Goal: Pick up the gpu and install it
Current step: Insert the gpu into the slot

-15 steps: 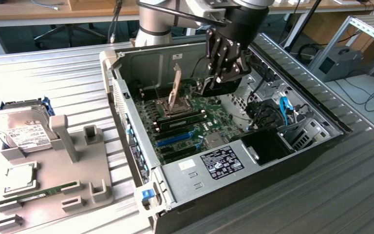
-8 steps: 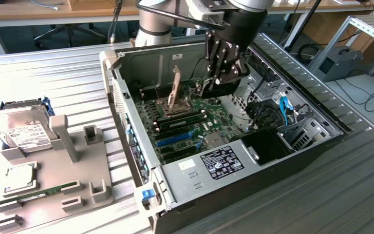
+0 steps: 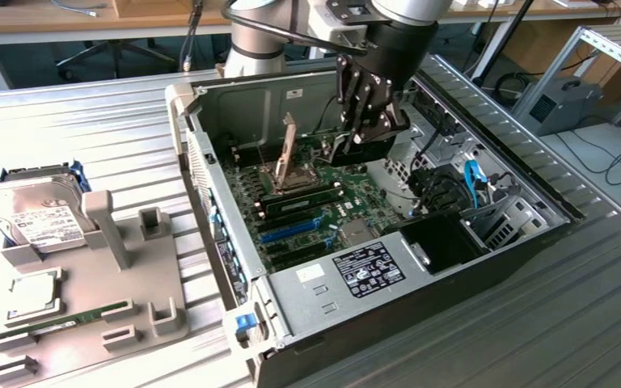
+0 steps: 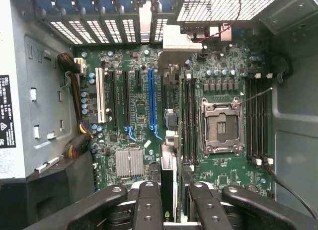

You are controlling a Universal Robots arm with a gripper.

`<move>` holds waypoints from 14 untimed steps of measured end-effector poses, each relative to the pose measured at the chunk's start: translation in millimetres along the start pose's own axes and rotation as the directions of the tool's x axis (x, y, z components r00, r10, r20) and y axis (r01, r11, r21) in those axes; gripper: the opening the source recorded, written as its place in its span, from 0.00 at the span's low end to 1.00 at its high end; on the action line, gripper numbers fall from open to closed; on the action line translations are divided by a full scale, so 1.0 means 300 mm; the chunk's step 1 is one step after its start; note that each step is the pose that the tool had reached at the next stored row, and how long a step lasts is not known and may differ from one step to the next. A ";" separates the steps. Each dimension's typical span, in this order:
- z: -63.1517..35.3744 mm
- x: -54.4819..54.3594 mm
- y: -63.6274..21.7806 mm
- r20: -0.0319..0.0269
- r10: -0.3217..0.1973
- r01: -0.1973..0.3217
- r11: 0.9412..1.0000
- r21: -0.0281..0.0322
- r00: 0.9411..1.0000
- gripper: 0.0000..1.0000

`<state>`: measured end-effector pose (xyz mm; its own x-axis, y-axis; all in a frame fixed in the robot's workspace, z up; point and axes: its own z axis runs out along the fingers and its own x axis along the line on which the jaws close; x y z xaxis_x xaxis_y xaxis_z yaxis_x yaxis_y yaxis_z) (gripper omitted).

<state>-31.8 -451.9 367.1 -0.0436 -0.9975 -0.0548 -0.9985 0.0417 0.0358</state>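
The gpu [image 4: 168,168] shows edge-on in the wrist view, a thin dark card with its silver end bracket [image 4: 180,40] toward the case's rear slots. My gripper [image 4: 169,196] is shut on it, a finger [image 4: 148,202] on each face. It hangs over the green motherboard [image 4: 218,175], between the long blue slot [image 4: 151,98] and the black memory slots [image 4: 189,118]. In the exterior view my gripper [image 3: 367,133] reaches down into the open computer case [image 3: 219,210] with the dark gpu [image 3: 359,151] below its fingers. Whether the card touches a slot I cannot tell.
A CPU socket [image 4: 221,128] lies beside the card, its frame down [image 3: 287,153]. Cables [image 3: 445,190] and the power supply [image 3: 367,271] fill the case's near end. At the exterior view's left, a grey fixture [image 3: 106,267] holds a hard drive [image 3: 35,214], a chip [image 3: 30,295] and a memory stick [image 3: 57,323].
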 end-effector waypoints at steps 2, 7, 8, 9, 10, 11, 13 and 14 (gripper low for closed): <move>0.004 0.000 0.002 0.000 0.000 0.000 1.000 0.000 1.000 0.26; 0.016 0.001 0.007 0.000 0.000 0.000 1.000 0.000 1.000 0.26; 0.018 0.001 0.008 0.000 0.000 0.000 1.000 0.000 1.000 0.26; 0.021 0.002 0.009 0.000 0.000 0.000 1.000 0.000 1.000 0.26; 0.023 0.002 0.010 0.000 0.000 0.000 1.000 0.000 1.000 0.26; 0.025 0.002 0.012 0.000 0.000 0.000 1.000 0.000 1.000 0.26; 0.029 0.002 0.017 0.000 0.000 0.000 1.000 0.000 1.000 0.26; 0.031 0.003 0.020 0.000 0.000 0.000 1.000 0.000 1.000 0.26</move>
<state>-38.0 -451.9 358.0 -0.0436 -0.9975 -0.0548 -0.9985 0.0417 0.0358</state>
